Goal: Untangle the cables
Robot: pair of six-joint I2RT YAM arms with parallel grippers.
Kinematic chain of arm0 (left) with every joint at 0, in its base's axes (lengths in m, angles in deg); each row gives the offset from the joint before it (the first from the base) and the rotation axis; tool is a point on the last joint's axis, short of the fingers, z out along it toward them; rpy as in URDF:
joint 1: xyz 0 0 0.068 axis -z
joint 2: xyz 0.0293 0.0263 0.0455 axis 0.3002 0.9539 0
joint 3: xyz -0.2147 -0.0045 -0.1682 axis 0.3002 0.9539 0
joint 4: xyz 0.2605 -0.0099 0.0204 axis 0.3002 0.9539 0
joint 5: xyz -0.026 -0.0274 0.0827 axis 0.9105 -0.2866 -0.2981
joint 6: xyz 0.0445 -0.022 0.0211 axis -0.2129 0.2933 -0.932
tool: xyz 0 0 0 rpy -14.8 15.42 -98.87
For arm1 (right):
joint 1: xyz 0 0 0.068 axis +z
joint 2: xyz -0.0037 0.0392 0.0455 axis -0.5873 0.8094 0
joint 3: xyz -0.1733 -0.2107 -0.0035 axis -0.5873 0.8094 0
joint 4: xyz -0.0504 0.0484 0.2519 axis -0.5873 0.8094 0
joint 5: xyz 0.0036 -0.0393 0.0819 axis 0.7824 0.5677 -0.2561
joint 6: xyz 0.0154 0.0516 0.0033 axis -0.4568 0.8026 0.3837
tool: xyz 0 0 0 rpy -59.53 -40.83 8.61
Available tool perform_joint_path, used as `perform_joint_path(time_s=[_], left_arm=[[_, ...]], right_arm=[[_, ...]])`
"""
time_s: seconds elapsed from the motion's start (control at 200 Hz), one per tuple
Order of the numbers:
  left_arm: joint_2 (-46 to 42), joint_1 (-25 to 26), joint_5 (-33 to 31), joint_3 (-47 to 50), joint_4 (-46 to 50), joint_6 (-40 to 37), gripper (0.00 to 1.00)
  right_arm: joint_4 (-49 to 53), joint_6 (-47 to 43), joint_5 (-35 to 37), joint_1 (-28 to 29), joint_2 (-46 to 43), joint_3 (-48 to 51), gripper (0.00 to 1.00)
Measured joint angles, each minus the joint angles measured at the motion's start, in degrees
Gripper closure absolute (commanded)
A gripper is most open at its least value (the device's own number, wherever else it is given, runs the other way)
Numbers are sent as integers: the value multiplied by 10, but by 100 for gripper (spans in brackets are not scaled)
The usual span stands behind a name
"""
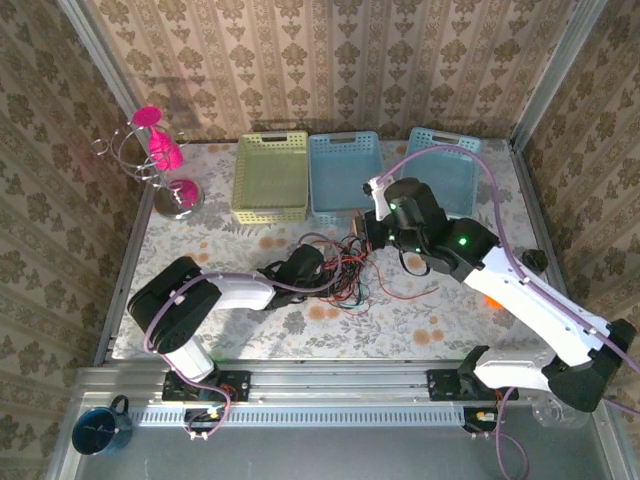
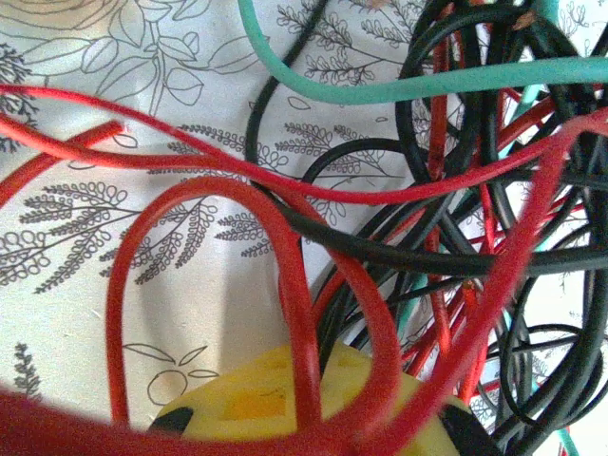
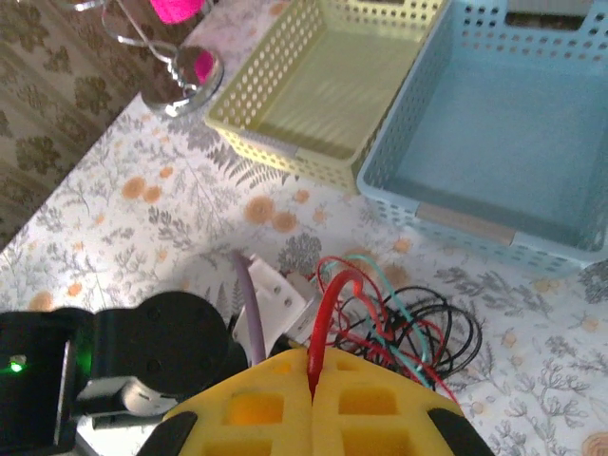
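While heaped on the floral tabletop (image 1: 420, 330) just in front of the middle blue perforated plastic basket (image 1: 270, 178), pinched from two sides: loose tangle of thin red, black and teal cables (image 1: 345, 265). Clamped on a red loop (image 3: 328, 304) with right yellow-padded fingers (image 3: 256, 408), likely to lift it free; closed with left yellow-padded fingers (image 2: 247, 404), seemingly on another red strand (image 2: 204, 185), likely as anchor.

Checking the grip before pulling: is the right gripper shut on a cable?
Shut. The right gripper has its yellow fingers pressed together, a red cable pinched between them.
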Motion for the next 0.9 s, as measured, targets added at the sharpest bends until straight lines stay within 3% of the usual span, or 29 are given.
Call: perform_joint_path(time_s=[0.33, 0.9], left_arm=[[-34, -6, -15, 39, -3, 4, 100], [-60, -36, 2, 77, -25, 24, 100]], right_arm=[[4, -14, 33, -31, -56, -110, 100], [21, -79, 108, -40, -73, -292, 100]])
